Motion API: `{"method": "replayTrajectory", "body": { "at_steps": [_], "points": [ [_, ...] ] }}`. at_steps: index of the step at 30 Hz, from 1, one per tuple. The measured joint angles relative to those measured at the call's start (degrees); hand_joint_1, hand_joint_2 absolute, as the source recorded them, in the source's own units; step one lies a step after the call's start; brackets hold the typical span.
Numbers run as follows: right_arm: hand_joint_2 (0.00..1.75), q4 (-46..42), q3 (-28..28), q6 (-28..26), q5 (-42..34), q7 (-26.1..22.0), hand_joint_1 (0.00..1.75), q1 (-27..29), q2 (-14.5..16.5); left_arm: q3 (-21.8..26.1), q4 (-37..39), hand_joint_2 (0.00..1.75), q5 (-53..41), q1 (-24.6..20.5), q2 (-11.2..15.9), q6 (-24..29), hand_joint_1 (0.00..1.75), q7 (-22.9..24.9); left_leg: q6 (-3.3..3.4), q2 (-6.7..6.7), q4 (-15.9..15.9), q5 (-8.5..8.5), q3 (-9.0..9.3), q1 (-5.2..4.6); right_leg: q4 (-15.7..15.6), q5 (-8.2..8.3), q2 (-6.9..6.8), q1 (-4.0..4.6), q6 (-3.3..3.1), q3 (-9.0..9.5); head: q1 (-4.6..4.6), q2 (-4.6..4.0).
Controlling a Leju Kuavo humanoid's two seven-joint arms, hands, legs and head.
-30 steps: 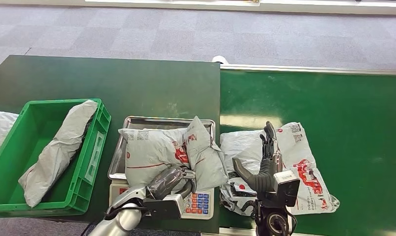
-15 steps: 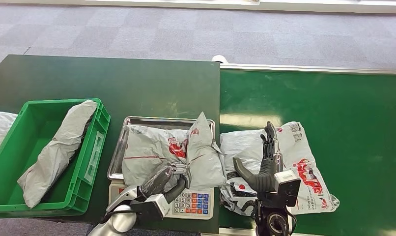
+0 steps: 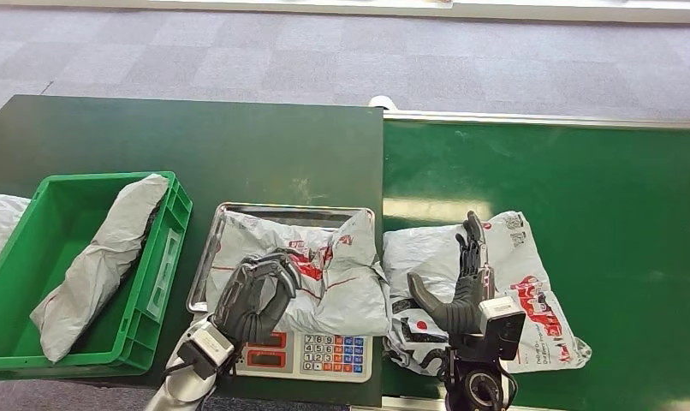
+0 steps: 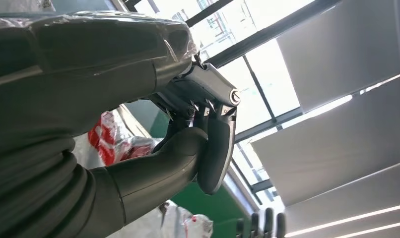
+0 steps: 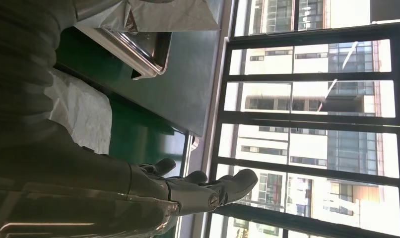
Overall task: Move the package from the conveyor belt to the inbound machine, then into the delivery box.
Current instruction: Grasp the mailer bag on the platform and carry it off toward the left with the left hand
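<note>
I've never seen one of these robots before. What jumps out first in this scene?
Probably the crumpled grey package heaped on the steel tray of the scale in the middle, with the robot's left hand curled above it. To its right, the right hand stands open, fingers up, above another package on the green conveyor belt. At far left, a green box holds a third.

- I saw the grey package with red print lying crumpled on the scale's steel tray, one corner poking up.
- Left of it, the green delivery box held another grey package.
- The green conveyor belt lay to the right.
</note>
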Motion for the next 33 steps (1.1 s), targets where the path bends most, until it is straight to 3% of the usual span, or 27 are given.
{"method": "replayTrajectory", "body": {
  "at_steps": [5,9,13,16,33],
  "points": [
    [1.75,0.0,0.1,0.0,-0.1,0.0,0.0,0.0,0.0,0.0,-4.6,1.75,5.6,1.0,0.7,0.8,1.71,0.0,0.0,0.0,0.0,0.0,-0.01,0.0,0.0,0.0,0.0,0.0,0.0,-0.01,-0.01,0.0],
    [1.75,0.0,0.3,0.0,-0.1,0.0,0.0,0.0,0.0,0.4,-6.0,1.75,3.0,1.7,1.1,0.2,0.0,0.3,0.0,0.0,0.0,0.0,-0.01,0.0,0.0,0.0,0.0,0.0,0.0,-0.02,-0.02,0.0],
    [1.75,0.0,0.3,0.0,-0.1,0.0,0.0,0.0,0.0,0.6,-3.5,1.75,-14.4,1.9,1.1,2.1,0.0,4.0,0.0,0.01,0.0,0.0,-0.01,0.0,0.0,0.0,0.0,0.0,0.0,-0.02,0.01,0.0],
    [1.75,0.0,0.3,0.3,0.1,0.0,0.0,0.0,0.0,0.7,-0.1,1.75,-22.1,1.9,1.0,2.7,0.0,6.6,0.0,0.02,0.0,0.0,-0.01,0.0,0.0,0.0,0.02,-0.01,0.0,-0.04,0.0,0.0],
    [1.75,-0.7,-0.2,1.4,1.2,0.5,0.0,1.0,0.1,1.3,9.5,1.75,-30.9,0.0,0.3,-1.1,0.0,19.2,0.0,0.02,0.0,0.0,0.03,0.0,0.0,0.01,0.02,0.0,0.0,0.0,-0.01,0.0]
  ]
}}
